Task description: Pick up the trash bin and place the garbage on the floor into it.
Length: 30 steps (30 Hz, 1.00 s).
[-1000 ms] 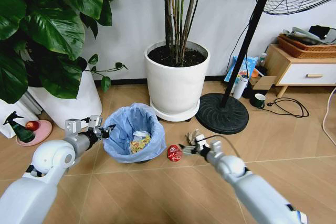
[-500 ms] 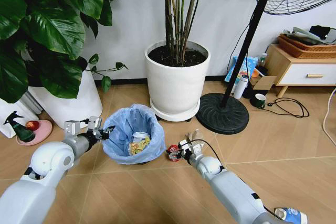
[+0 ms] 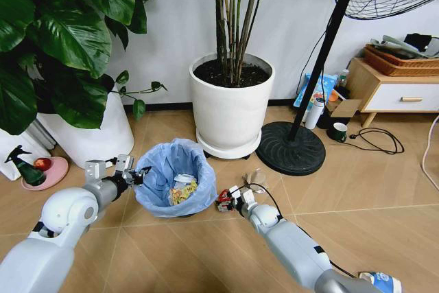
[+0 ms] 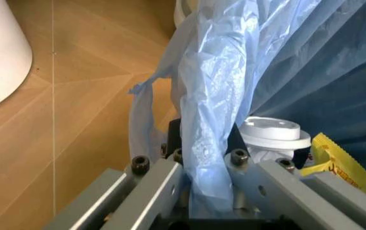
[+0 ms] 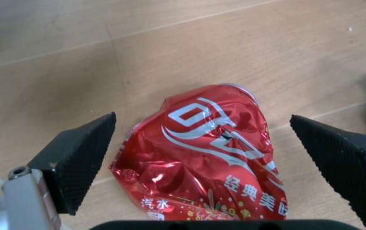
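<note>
The trash bin, dark with a light-blue bag, stands on the floor in front of me. My left gripper is shut on its near-left rim; the left wrist view shows its fingers clamping the folded bag. Inside lie a white disc and a yellow wrapper. A crushed red can lies on the floor right of the bin. My right gripper is open with a pad on either side of the can, not touching it. Crumpled paper lies just beyond.
A big white plant pot stands behind the bin, and another pot sits at the left. A fan base is at the right. A green spray bottle stands far left. A blue-and-white packet lies at the bottom right.
My right gripper has moved left and down toward the bin and now straddles the red can. The left gripper and the bin have stayed put.
</note>
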Motion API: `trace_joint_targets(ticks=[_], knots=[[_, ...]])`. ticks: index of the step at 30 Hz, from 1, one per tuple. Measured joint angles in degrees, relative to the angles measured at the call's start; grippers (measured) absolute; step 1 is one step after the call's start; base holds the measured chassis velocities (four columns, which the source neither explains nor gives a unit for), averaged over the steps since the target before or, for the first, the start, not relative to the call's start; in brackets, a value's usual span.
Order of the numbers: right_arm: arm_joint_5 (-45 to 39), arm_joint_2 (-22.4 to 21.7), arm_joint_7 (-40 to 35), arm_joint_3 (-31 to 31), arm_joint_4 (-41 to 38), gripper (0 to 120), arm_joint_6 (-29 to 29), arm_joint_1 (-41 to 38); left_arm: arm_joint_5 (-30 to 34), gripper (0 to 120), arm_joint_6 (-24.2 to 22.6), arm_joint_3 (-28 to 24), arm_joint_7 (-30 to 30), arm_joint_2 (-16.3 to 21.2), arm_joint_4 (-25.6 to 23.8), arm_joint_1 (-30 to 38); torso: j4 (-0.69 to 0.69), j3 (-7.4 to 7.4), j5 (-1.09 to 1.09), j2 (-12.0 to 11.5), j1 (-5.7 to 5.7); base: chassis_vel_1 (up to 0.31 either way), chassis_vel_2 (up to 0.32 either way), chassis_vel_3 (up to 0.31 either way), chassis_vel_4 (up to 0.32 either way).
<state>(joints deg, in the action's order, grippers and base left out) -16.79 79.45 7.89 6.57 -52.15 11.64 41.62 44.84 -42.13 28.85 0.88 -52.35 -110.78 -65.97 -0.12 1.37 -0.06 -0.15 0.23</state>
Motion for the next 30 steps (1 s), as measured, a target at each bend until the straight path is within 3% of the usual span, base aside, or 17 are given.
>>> trace_joint_targets(ticks=[17,25,30], knots=[[-0.11,1.01,-0.9,-0.43,1.15,99,1.56,0.25,-0.14,0,0.0,0.87,0.28,-0.51,0.14,-0.39,0.0,0.0,0.01,0.0,0.0,0.0,0.0,0.0,0.0],[0.82,1.57,-1.23,-0.96,1.92,69,1.57,0.27,-0.23,0,0.0,1.15,0.55,-0.68,0.07,-0.58,-0.01,-0.02,-0.01,0.01,-0.01,0.0,0.0,0.0,0.0],[0.89,1.6,-1.04,-0.99,1.74,58,1.56,0.67,-0.29,0,0.0,0.67,0.56,-0.85,0.07,-0.21,-0.01,-0.02,0.0,0.01,-0.01,0.0,0.0,0.0,0.0]])
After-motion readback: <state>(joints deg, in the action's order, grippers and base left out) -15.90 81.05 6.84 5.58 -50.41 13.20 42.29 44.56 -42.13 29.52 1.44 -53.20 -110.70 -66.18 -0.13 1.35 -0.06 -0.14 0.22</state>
